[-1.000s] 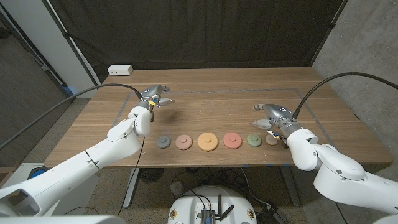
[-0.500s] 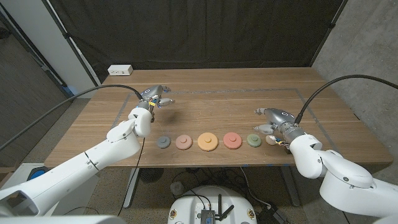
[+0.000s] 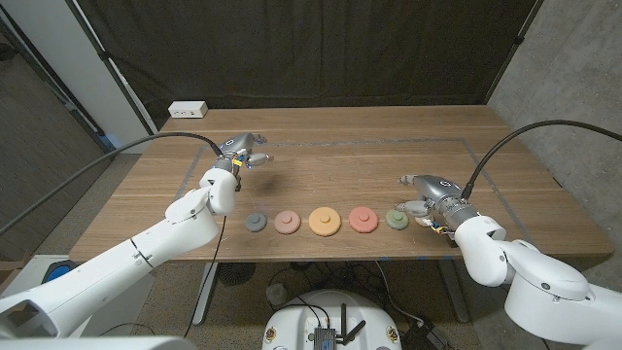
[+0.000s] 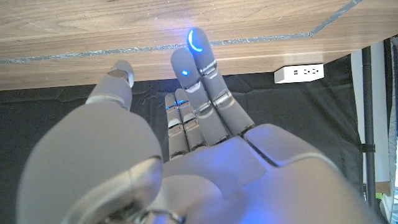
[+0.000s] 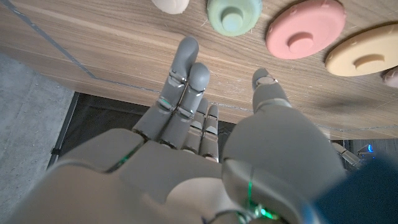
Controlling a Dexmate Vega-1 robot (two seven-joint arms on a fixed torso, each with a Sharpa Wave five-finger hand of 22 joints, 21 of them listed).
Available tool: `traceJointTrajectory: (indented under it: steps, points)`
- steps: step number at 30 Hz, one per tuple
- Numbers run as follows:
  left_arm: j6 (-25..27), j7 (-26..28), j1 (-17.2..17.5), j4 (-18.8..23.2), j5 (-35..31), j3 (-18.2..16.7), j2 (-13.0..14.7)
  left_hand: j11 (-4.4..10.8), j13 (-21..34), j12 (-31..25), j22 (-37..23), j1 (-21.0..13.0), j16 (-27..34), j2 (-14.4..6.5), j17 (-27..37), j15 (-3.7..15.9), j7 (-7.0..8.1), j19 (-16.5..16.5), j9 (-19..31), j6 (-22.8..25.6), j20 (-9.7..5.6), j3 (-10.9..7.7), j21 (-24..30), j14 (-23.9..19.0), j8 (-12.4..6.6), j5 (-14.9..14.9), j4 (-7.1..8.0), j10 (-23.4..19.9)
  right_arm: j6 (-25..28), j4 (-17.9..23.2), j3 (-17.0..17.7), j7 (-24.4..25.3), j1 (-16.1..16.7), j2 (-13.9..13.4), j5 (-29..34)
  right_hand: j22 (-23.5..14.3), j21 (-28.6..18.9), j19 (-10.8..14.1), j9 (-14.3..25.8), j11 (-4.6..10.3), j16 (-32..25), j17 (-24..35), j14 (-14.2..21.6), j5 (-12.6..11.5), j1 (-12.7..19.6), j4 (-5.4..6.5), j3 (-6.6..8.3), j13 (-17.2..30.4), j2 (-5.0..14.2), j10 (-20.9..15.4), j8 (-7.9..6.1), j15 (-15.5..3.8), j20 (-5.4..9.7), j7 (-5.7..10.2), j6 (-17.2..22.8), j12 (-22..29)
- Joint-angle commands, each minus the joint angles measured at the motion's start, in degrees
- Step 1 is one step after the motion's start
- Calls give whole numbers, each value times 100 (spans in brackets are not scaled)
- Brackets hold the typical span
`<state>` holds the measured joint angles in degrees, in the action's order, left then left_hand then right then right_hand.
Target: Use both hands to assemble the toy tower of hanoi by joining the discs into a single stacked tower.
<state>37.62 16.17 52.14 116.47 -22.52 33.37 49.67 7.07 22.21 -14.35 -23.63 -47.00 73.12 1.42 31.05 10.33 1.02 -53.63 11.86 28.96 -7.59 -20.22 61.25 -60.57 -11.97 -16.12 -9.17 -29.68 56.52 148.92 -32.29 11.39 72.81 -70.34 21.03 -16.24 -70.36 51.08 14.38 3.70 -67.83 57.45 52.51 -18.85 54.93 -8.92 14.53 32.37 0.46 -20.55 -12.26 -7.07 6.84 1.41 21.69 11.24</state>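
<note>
Head view: six discs sit in a row near the front edge of the wooden surface (image 3: 340, 156). From the robot's left they are a grey disc (image 3: 256, 223), a dusty pink disc (image 3: 287, 222), a larger yellow-orange disc (image 3: 324, 222), a coral disc, a green disc and a small cream disc. All lie flat and apart from each other, none stacked.

The right robot hand (image 3: 424, 195) is just beside the green disc, at the right end of the row. It holds nothing and its fingers are spread. Right wrist view: the fingers (image 5: 186, 81) reach over the surface near the green disc (image 5: 234, 15), not touching it. A small cream piece (image 5: 171, 5) lies just past that disc, and the coral disc (image 5: 305, 28) and yellow-orange disc (image 5: 365, 51) follow on the other side.

The left robot hand (image 3: 243, 151) is well behind the grey disc, far from the row. It holds nothing, fingers loosely apart. Left wrist view: its fingers (image 4: 202, 68) point toward the edge of the surface, with blue light on the tips.

A white power strip (image 3: 188, 110) sits at the back left corner of the surface.
</note>
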Motion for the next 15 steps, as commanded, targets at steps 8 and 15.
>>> traceJointTrajectory:
  steps: [8,15]
  points:
    - [-40,-34,17,-6,22,-3,32,-25,37,20,24,-41,53,-43,4,225,1,37,28,51,-411,17,70,16,-2,-31,-7,-59,54,58,-385,-274,-236,-41,201,54,-115,-116,12,-15,-55,-3,4,19,91,-19,-48,-21,-87,70,7,-555,524,-81,-117,-5]
    - [-59,-94,-47,-22,-5,35,29,-30,49,32,42,-40,62,-54,-6,225,4,53,29,42,-410,21,90,27,6,-37,-6,-53,-79,13,-474,-368,-300,5,292,117,-193,-153,11,-18,-50,-72,-35,35,102,-7,-82,-41,-97,105,3,-555,524,-85,-164,-2]
